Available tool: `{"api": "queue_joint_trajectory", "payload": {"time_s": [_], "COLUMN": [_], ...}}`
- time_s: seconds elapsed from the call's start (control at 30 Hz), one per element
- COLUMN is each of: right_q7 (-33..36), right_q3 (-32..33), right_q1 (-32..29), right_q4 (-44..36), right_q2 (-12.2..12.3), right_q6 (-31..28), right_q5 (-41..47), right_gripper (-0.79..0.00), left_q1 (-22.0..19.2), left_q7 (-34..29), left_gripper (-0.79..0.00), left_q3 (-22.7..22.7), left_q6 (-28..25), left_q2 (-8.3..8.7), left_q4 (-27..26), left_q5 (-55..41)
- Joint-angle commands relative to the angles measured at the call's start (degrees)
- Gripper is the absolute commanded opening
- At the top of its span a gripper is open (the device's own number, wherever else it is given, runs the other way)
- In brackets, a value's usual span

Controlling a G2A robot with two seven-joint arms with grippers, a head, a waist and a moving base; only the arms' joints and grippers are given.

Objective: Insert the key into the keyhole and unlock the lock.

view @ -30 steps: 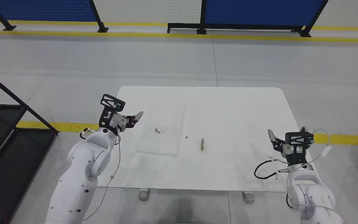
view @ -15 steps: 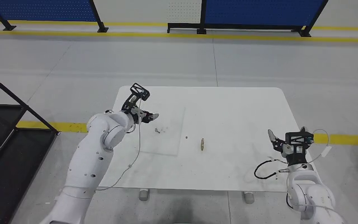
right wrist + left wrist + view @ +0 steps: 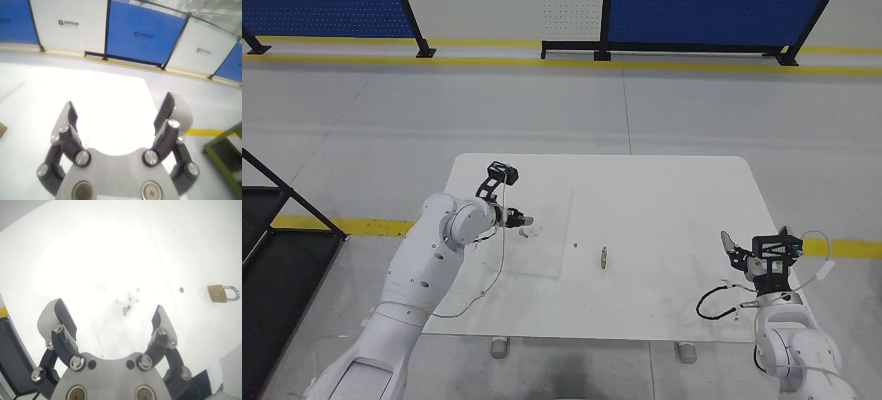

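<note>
A small silver key (image 3: 125,310) lies flat on a thin white mat (image 3: 532,250) on the table; from above the key (image 3: 527,233) is a tiny speck. My left gripper (image 3: 109,311) hovers open just short of the key, its ribbed pads (image 3: 65,317) spread wide with nothing between them. From above the left gripper (image 3: 523,219) sits over the mat's left part. A brass padlock (image 3: 217,293) with a steel shackle lies on its side beyond the mat's edge, seen from above as the padlock (image 3: 602,259) near the table's middle. My right gripper (image 3: 121,111) stands open and empty at the table's right front edge (image 3: 754,250).
The white table (image 3: 672,210) has free room between the padlock and the right arm. A small brown speck (image 3: 181,290) lies between mat and padlock. Blue and white partition panels (image 3: 143,36) stand beyond the table, and a dark frame (image 3: 272,230) stands off the left side.
The left arm swung from the table's left edge out over the mat and came down towards the key. The right arm, key and padlock kept still.
</note>
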Motion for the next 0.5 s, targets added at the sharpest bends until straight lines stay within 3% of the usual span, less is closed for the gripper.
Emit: {"api": "queue_joint_trajectory", "payload": {"time_s": [0.0, 0.2, 0.47], "right_q7": [0.0, 0.0, 0.0], "right_q3": [0.0, 0.0, 0.0], "right_q1": [0.0, 0.0, 0.0], "right_q4": [0.0, 0.0, 0.0], "right_q2": [0.0, 0.0, 0.0], "right_q6": [0.0, 0.0, 0.0], "right_q5": [0.0, 0.0, 0.0], "right_gripper": [0.0, 0.0, 0.0], "left_q1": [0.0, 0.5, -0.4], "left_q7": [-1.4, -3.3, -2.8], "left_gripper": [0.0, 0.0, 0.0], "left_q3": [0.3, 0.5, 1.3], "left_q6": [1.2, 0.4, -0.1], "left_q2": [-0.05, 0.06, -0.06], "left_q4": [0.0, 0.2, 4.1], "left_q5": [-0.4, -2.4, -4.7]}}
